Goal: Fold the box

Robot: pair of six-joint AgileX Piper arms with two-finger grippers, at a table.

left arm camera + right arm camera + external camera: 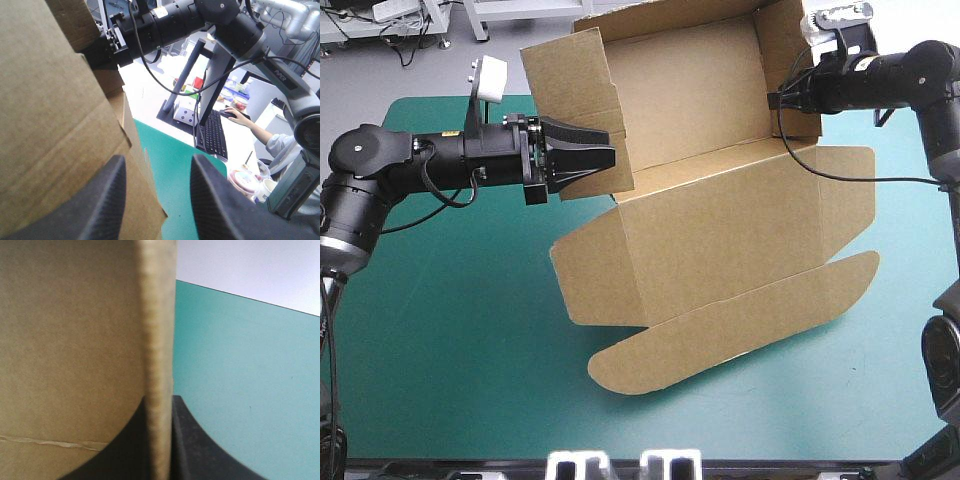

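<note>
The right gripper [160,402] clamps one side wall of the brown box [720,230], the left gripper [608,153] holds its fingers apart at the opposite wall

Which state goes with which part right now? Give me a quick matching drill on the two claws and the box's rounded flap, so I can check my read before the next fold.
Things:
1. left claw
2. right claw
3. rounded flap

States:
A. the part of the box nearest the table's near edge
B. shut on a box wall
C. open, brown board beside one finger

Pairs: 1-C, 2-B, 3-A.
</note>
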